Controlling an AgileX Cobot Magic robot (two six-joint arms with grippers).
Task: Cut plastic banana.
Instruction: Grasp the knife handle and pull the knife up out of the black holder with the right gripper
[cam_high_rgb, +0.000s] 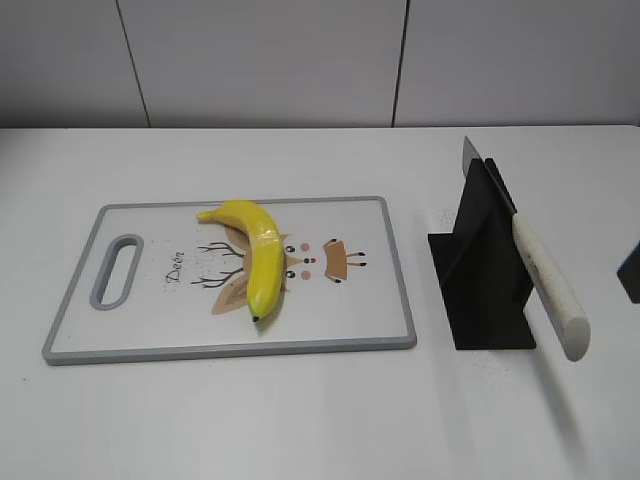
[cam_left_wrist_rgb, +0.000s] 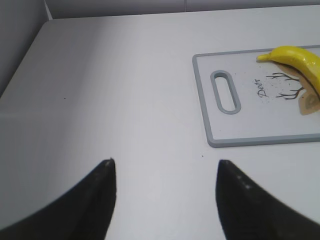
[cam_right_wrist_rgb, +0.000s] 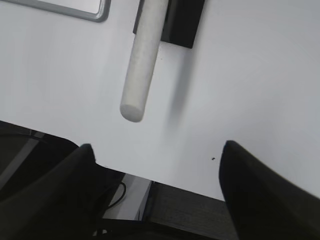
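While the glossy yellow plastic banana (cam_high_rgb: 255, 255) lies on the grey-rimmed white cutting board (cam_high_rgb: 150, 350), we see our left tool (cam_left_wrist_rgb: 165, 172) and right tool (cam_right_wrist_rgb: 157, 155) spread apart, holding nothing, over the white tabletop (cam_high_rgb: 300, 420).

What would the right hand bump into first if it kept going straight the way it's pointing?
Probably the knife's white handle, which juts toward the open right hand from the black stand. Depth is hard to judge; it might pass beside it.

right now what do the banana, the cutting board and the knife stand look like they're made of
Banana: likely plastic; glossy yellow skin with bright highlights.
Cutting board: looks like smooth white plastic with a grey rim, possibly rubbery, and a printed deer.
Knife stand: matte black, flat panels; plastic or coated metal, cannot tell which.
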